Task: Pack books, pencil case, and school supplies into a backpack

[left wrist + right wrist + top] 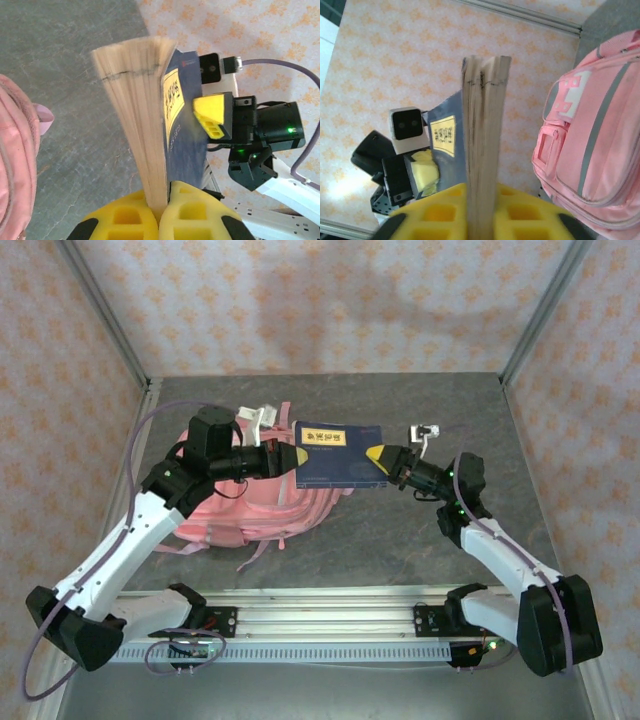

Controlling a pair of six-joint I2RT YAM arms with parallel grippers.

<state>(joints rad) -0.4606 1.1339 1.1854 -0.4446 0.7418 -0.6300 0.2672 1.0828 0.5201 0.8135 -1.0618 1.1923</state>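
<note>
A navy book with a yellow label [338, 455] hangs in the air between my two grippers, to the right of the pink backpack [250, 510]. My left gripper [296, 457] is shut on its left edge. The left wrist view has the pale page block [137, 125] pinched between the yellow pads [125, 217]. At the book's right edge my right gripper [378, 455] is shut on it too, its pages [482, 140] running up from between that gripper's pads [530, 215]. The backpack lies on the table, seen at the side in the wrist views [15, 150] [590, 140].
The grey table [420, 550] stretches to the right and in front of the backpack. An aluminium rail [320, 620] carrying the arm bases runs along the near edge. Patterned walls close in the back and both sides.
</note>
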